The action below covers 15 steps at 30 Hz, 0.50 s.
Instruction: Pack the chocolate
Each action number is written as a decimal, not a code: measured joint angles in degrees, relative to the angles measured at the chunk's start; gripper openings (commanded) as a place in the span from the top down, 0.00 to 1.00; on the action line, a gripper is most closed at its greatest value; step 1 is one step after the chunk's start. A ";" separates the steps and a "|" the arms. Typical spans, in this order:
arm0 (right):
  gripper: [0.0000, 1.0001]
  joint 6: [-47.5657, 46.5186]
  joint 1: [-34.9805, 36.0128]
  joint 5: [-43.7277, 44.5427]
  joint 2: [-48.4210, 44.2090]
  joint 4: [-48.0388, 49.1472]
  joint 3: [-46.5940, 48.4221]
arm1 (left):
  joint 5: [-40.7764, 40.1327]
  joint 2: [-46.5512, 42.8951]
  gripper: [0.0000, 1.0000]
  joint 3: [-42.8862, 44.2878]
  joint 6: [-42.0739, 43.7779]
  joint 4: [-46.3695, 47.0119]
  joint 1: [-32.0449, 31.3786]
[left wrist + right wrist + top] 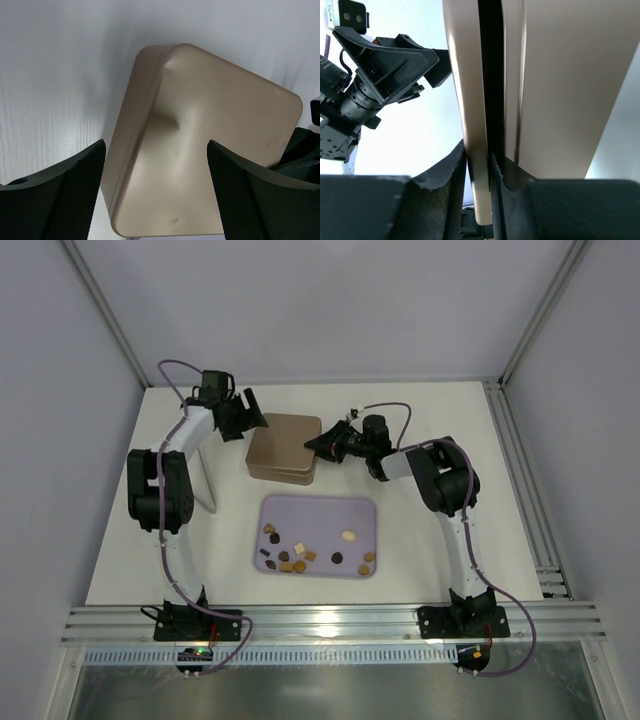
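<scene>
The chocolate point(300, 558), several small dark, caramel and cream pieces, lies loose on a lavender tray point(320, 508) in the middle of the table. A brown square tin point(282, 445) stands behind the tray. My right gripper point(320, 444) is at the tin's right edge. In the right wrist view it point(479, 155) is shut on the thin rim of the tin's lid point(470, 75), with a dark gap between lid and base. My left gripper point(250, 412) is open and empty at the tin's far left corner, its fingers spread above the lid point(210, 130).
A pale flat panel point(205, 480) stands upright beside my left arm, left of the tray. Metal rails run along the table's near edge point(320, 625) and right side point(520, 480). White walls close in the back.
</scene>
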 measured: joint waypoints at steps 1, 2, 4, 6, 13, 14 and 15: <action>0.72 -0.26 -0.26 -0.09 -0.33 -0.09 -0.44 | 0.02 0.31 0.20 0.28 0.17 -0.15 -0.22; 0.72 -0.42 -0.42 -0.24 -0.59 -0.11 -0.81 | 0.02 0.52 0.20 0.44 0.24 -0.17 -0.37; 0.71 -0.74 -0.70 -0.39 -0.98 -0.15 -1.18 | 0.02 0.79 0.20 0.55 0.37 -0.28 -0.63; 0.70 -1.22 -0.92 -0.50 -1.22 -0.35 -1.53 | 0.02 1.09 0.20 0.76 0.46 -0.42 -0.87; 0.69 -2.56 -1.57 -0.79 -2.78 -1.01 -3.26 | 0.02 1.73 0.21 1.55 1.49 -1.46 -1.40; 0.69 -2.80 -1.77 -0.79 -3.06 -1.07 -3.54 | 0.00 1.86 0.21 1.75 1.64 -1.68 -1.44; 0.68 -3.04 -1.88 -0.79 -3.34 -1.16 -3.80 | 0.00 1.99 0.20 2.01 1.70 -1.84 -1.53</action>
